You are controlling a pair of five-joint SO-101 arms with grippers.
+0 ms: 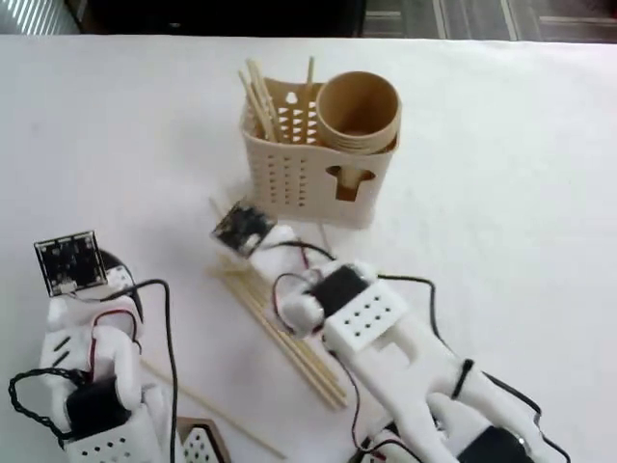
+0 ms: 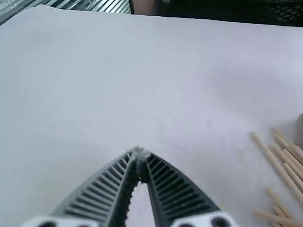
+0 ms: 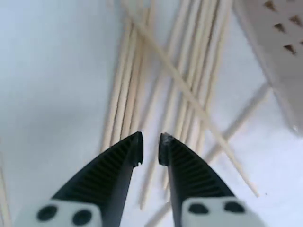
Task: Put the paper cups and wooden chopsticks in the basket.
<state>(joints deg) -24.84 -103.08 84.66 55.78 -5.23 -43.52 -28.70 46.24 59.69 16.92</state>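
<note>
A cream perforated basket stands upright at the table's middle back, holding stacked paper cups and several wooden chopsticks. A loose pile of wooden chopsticks lies on the table in front of it. My right gripper hovers just above this pile, open by a narrow gap with nothing gripped; the basket wall is close beside it. My left gripper is shut and empty over bare table, with chopstick ends off to its side.
One stray chopstick lies apart near the front, between the two arms. The right arm stretches diagonally from the front right toward the basket. The left arm sits at the front left. White table surrounds everything.
</note>
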